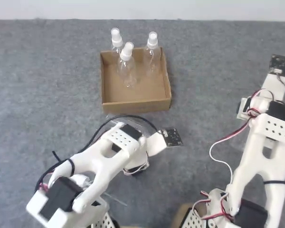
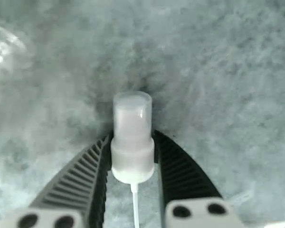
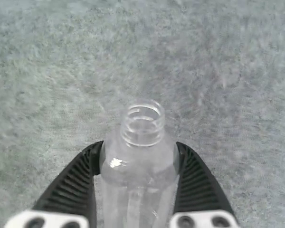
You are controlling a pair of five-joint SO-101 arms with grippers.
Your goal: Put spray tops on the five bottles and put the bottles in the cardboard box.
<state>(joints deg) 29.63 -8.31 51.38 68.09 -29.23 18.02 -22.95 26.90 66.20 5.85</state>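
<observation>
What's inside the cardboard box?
Three clear bottles with spray tops stand upright toward the far wall of the cardboard box. The nearest bottle covers the lower part of the one behind it. The near wall hides some floor.

Three clear spray-topped plastic bottles crowd the back of the brown cardboard box; I could pass over its bare front.

The thin tube under the top, held in the left tool, runs out of the picture. A clear, blurred shape is also cut by the edge; what it is I cannot tell. The open bottle in the right tool loses its lower body at the edge. From above, the left arm, on the near side of the box, covers what it holds. In the box, the rear bottle is half hidden behind the front bottle.
</observation>
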